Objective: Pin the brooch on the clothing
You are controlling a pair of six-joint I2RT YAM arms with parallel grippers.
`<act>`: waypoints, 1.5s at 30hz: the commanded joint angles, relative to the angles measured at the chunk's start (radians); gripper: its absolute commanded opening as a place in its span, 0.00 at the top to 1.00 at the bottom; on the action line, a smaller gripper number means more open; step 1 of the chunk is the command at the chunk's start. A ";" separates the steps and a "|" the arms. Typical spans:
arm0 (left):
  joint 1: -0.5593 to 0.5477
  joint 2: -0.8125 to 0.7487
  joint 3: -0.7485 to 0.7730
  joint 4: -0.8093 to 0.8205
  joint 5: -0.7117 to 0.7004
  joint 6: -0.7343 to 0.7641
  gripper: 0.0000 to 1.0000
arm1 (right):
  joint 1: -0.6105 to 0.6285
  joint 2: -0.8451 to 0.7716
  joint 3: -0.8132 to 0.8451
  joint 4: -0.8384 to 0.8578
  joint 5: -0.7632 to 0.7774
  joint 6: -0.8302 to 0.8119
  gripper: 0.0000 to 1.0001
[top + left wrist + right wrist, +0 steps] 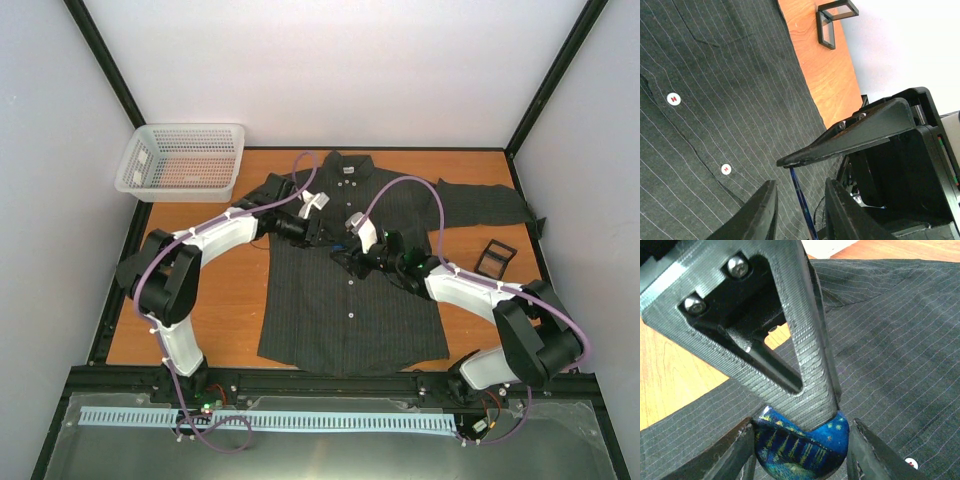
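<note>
White walls and black frame posts close in an orange-brown wooden surface (230, 300), and the clothing (350, 320), a dark pinstriped shirt, lies flat in its middle with the collar toward the far wall and one sleeve stretched out to the right. Both arms reach in over the chest of the shirt, purple cables (420, 185) looping above them. The right end effector (802, 462) holds the brooch (805, 447), a round blue badge with yellow streaks and dots, across its width well above the fabric. A ribbed grey finger (805, 340) of the left end effector (800, 215) crosses in front and hides the brooch's upper part. In the left wrist view that end effector stands narrow, one finger on each side of the brooch's thin blue edge, with a gap showing on both sides. White buttons (673, 99) run down the placket nearby. A small black open frame (496, 259) lies on the wood just right of the shirt. A white mesh basket (180, 160) sits at the far left corner, wood colour showing through its floor.
</note>
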 commanded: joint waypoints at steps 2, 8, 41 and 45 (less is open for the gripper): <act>-0.020 0.003 0.038 -0.031 -0.006 0.036 0.77 | 0.010 0.005 0.015 0.027 0.011 -0.018 0.55; -0.020 -0.001 0.038 -0.034 -0.005 0.027 0.96 | 0.010 0.012 0.017 0.026 0.020 -0.020 0.54; 0.100 -0.201 -0.150 0.098 0.113 -0.409 0.99 | 0.129 -0.134 -0.080 0.134 0.133 -1.117 0.30; 0.100 -0.201 -0.157 0.097 0.122 -0.405 0.99 | 0.131 -0.083 -0.067 0.202 0.125 -1.101 0.36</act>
